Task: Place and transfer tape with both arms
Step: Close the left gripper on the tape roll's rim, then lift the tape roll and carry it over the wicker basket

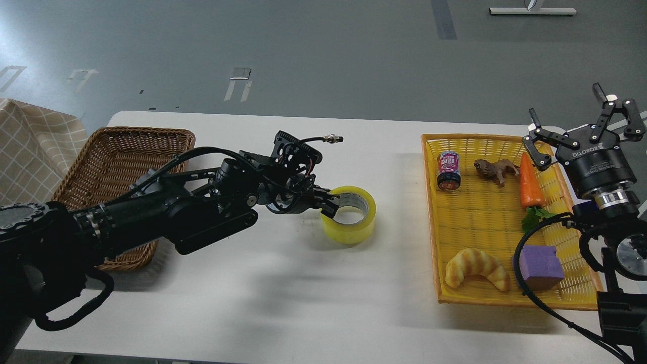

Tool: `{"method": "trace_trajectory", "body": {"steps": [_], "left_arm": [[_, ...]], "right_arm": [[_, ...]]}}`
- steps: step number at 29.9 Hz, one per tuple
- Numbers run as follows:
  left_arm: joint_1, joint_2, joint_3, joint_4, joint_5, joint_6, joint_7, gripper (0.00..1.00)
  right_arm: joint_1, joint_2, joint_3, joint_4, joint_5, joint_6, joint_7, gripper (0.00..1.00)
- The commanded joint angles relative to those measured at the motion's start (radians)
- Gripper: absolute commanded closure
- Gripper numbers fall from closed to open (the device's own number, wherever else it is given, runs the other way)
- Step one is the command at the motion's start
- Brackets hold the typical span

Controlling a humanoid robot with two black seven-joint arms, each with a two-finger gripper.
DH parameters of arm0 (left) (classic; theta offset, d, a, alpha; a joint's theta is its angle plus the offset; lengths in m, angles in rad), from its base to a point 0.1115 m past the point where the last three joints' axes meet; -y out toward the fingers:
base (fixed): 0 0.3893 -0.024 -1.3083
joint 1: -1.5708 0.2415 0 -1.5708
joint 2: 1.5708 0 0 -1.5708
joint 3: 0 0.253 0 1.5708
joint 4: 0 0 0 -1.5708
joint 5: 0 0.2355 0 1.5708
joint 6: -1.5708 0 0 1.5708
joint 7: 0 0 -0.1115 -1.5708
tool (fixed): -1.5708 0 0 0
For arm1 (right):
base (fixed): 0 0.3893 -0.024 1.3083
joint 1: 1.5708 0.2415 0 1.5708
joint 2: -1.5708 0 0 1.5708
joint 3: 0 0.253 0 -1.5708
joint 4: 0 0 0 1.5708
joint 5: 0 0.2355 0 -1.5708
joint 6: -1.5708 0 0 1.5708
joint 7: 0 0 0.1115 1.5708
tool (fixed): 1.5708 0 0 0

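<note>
Mid-bench, the left hand point(331, 203) grips the left wall of the tape point(350, 215), one finger inside the core, the roll lying flat at its 3 o'clock. This looks like the pickup before the handover; next comes a lift, with the right hand point(581, 129) (fingers spread wide, empty) well apart above the yellow tray point(432, 217).

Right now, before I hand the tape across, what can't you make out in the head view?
- Left claw grip: its dark fingers clamp the rim of the tape, but how firmly is unclear.
- Tape's underside: hidden against the table.
- Can label: too small to read.
- Right arm below the right claw: cut off by the frame's right edge.
</note>
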Motion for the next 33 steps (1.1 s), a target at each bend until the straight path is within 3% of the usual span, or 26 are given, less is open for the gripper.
{"method": "trace_trajectory", "body": {"steps": [1, 14, 17, 33], "left_arm": [[-0.028, 0.018, -0.001, -0.007, -0.004, 0.0, -0.001, 1.0], [-0.2, 0.221, -0.009, -0.032, -0.068, 0.0, -0.016, 1.0], [-0.226, 0.284, -0.007, -0.04, -0.077, 0.0, -0.036, 1.0], [-0.155, 0.629, 0.001, -0.066, -0.08, 0.0, -0.062, 1.0]], "right_arm": [[0.002, 0.005, 0.0, 0.0, 0.0, 0.0, 0.0, 0.0], [0.012, 0.01, 0.003, 0.008, 0.002, 0.0, 0.0, 0.0], [0.023, 0.01, 0.003, 0.008, 0.002, 0.0, 0.0, 0.0], [0.028, 0.013, 0.0, 0.002, 0.002, 0.0, 0.0, 0.0]]}}
